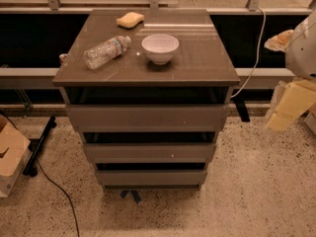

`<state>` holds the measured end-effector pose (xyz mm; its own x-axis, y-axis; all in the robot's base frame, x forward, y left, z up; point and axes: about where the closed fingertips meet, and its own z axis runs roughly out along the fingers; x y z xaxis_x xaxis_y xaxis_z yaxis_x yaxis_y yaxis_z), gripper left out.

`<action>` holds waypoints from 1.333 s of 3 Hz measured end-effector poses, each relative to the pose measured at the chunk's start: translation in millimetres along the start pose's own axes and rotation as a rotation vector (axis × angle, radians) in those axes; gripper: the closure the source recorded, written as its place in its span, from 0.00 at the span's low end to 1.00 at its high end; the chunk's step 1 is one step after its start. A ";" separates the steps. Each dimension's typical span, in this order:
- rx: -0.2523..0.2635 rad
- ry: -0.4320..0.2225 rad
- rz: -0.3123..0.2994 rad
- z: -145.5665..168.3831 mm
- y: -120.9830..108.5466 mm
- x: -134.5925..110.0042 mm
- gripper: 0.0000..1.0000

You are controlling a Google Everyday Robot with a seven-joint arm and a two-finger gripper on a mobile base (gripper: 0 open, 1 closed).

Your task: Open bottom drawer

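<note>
Bottom drawer (150, 177) faces camera, long axis horizontal; claw (288, 108) far right

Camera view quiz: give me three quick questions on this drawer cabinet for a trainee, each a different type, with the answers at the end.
1. True or false: the gripper is touching the bottom drawer.
2. Where does the bottle lie? A: on the cabinet top. B: inside the top drawer. C: on the floor.
3. Fill in: the cabinet shows ____ drawer fronts, one above the other.

Key
1. False. The gripper hangs at the right edge of the view, apart from the cabinet.
2. A.
3. Three.
</note>
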<state>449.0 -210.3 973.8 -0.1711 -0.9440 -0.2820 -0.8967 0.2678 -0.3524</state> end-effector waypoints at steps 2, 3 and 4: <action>0.041 -0.054 -0.044 67.1 -6.3 4.4 0.00; 0.018 -0.054 -0.031 103.8 -4.0 20.2 0.00; -0.008 -0.034 -0.015 139.0 1.0 42.4 0.00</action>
<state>497.5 -223.3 837.5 -0.1435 -0.9409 -0.3067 -0.9022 0.2517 -0.3502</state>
